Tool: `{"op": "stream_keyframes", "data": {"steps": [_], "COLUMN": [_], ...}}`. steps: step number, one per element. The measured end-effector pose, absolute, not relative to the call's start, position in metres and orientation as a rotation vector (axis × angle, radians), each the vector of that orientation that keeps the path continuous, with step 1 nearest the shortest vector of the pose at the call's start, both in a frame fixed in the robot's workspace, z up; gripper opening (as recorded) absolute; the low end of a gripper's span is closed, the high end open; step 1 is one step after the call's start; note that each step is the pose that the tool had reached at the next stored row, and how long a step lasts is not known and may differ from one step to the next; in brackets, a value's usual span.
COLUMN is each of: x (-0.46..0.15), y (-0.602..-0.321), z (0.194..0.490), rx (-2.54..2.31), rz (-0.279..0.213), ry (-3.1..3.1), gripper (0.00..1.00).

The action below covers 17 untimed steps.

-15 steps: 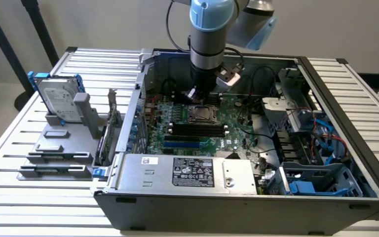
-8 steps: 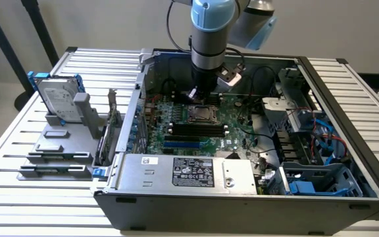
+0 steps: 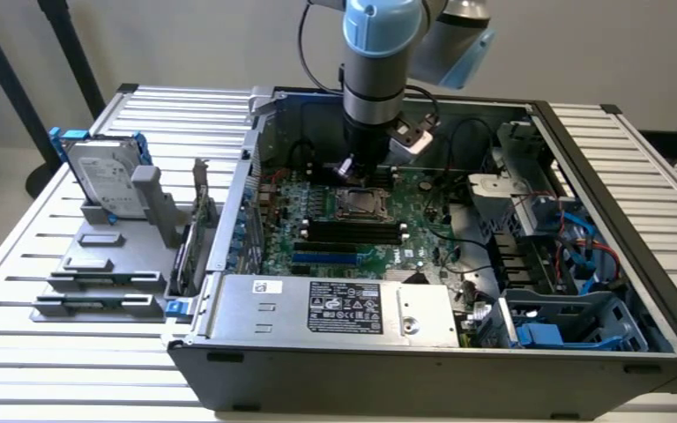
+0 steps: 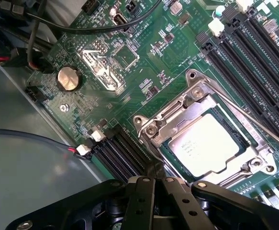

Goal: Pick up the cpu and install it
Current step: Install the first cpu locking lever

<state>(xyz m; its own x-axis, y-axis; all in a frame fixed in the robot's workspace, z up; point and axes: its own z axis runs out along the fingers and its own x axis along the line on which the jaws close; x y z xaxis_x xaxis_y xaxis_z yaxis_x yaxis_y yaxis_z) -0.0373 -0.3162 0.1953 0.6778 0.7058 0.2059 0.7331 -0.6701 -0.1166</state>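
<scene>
— While my arm (image 3: 376, 62) hangs over the open case (image 3: 433, 352) on the slatted table (image 3: 33, 264), what do you want to know first?

— Start big. What lies under you?

— Case, then the green board (image 4: 144, 62) inside it, then the socket frame (image 4: 196, 96) with its steel lever. The cpu (image 4: 211, 143) sits in that socket, flat, silver lid up, frame down around it.

— And your claw?

— My claw (image 4: 153, 184) is pinched shut with nothing in it, its tips just beside the socket's near edge, close to the cpu but apart from it.

— How would that chip handle?

— I judge it light and stiff, with a smooth lid that would slip under a loose pinch. The underside and the socket contacts are surely delicate, so hold belongs on two opposite edges, level, never on the faces.

— Which way does it point?

— It's nearly square, so no real long axis. Its sides run parallel to the socket frame, printed text facing up, and the whole thing lies skewed across my wrist view.
</scene>
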Motion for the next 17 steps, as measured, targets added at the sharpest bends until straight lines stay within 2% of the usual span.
{"op": "stream_keyframes", "data": {"steps": [17], "x": [-0.0324], "y": [-0.3168], "z": [0.1941], "rx": [-2.697], "rz": [-0.211], "ry": [-1.175], "gripper": [0.11]}}
